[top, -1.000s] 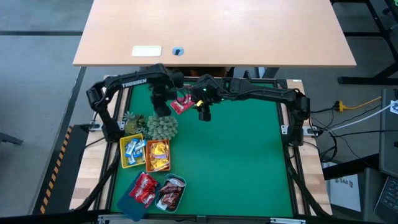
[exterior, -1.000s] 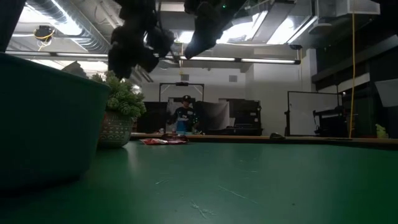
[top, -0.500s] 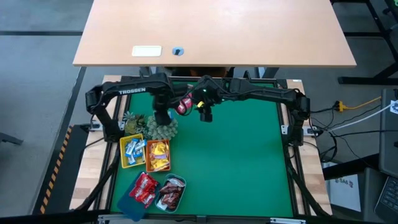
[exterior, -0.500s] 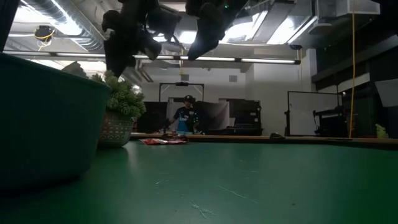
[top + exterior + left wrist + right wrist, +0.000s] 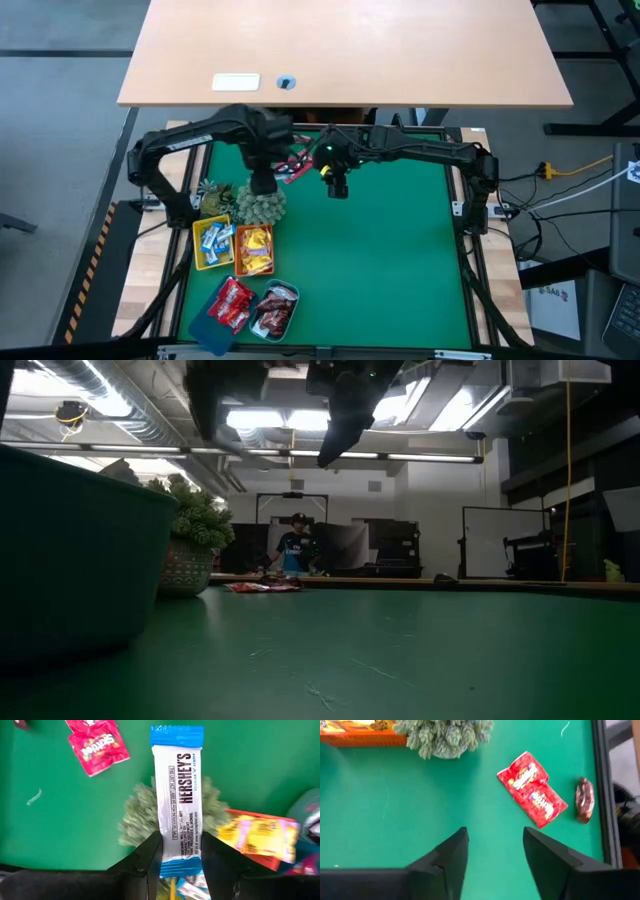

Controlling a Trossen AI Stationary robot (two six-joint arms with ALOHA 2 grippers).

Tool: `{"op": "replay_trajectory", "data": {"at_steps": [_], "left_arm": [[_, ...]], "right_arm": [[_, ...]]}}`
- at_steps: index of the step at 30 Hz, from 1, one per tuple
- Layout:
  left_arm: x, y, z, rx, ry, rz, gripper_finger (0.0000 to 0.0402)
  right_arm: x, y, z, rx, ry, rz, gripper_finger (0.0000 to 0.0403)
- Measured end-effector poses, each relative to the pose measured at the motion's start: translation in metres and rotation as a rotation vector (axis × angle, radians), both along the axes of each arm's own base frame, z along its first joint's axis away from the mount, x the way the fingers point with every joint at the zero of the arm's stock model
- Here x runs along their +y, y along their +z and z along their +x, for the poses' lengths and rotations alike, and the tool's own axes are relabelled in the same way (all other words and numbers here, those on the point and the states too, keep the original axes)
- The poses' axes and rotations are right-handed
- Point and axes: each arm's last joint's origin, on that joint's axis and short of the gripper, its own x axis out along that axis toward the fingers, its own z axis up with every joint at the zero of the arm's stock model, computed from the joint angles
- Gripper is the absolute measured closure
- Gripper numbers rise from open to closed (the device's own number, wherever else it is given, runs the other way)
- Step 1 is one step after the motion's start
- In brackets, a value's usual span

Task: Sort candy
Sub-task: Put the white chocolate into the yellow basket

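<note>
Left gripper (image 5: pixel 181 851) clamped on the lower end of a blue-white wrapped bar (image 5: pixel 178 800), held above the grey-green spiky plant (image 5: pixel 137 817) near the far left of the green table (image 5: pixel 400 260); in the high view, same gripper (image 5: pixel 262 180) poised over the plant (image 5: pixel 260 205). Right gripper (image 5: pixel 495 851) empty, fingers apart, hovering over bare mat just right of the left one, seen from above at (image 5: pixel 337 186). Just beyond it, two red packets (image 5: pixel 532 795) lying flat and touching each other, with a dark brown sweet (image 5: pixel 584 799) close by at the table's far edge. From the left wrist, two red packets (image 5: pixel 97 745) visible on the mat beyond the plant. Nearer the front left, four small trays in a cluster: yellow tray (image 5: pixel 212 243) holding blue-white wrappers, orange tray (image 5: pixel 254 250) holding yellow packets, blue tray (image 5: pixel 228 303) holding red packets, teal tray (image 5: pixel 276 308) holding dark bars. In the low view, a person (image 5: pixel 296 547) far back in the room.
</note>
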Motion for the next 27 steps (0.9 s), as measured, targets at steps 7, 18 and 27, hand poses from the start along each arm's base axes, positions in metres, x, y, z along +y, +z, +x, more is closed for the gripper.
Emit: {"op": "replay_trajectory", "data": {"at_steps": [7, 18, 27], "left_arm": [[-0.025, 0.038, -0.045, -0.151, 0.151, 0.006, 0.0286], [-0.081, 0.021, -0.127, -0.159, 0.518, -0.129, 0.0286], [-0.108, -0.029, -0.158, 0.108, 0.619, -0.351, 0.0286]], "right_arm": [[0.000, -0.002, -0.003, 0.039, 0.007, -0.028, 0.0215], [-0.002, -0.001, -0.001, 0.022, -0.005, -0.087, 0.0215], [-0.002, 0.000, 0.001, 0.006, 0.000, -0.092, 0.0215]]}}
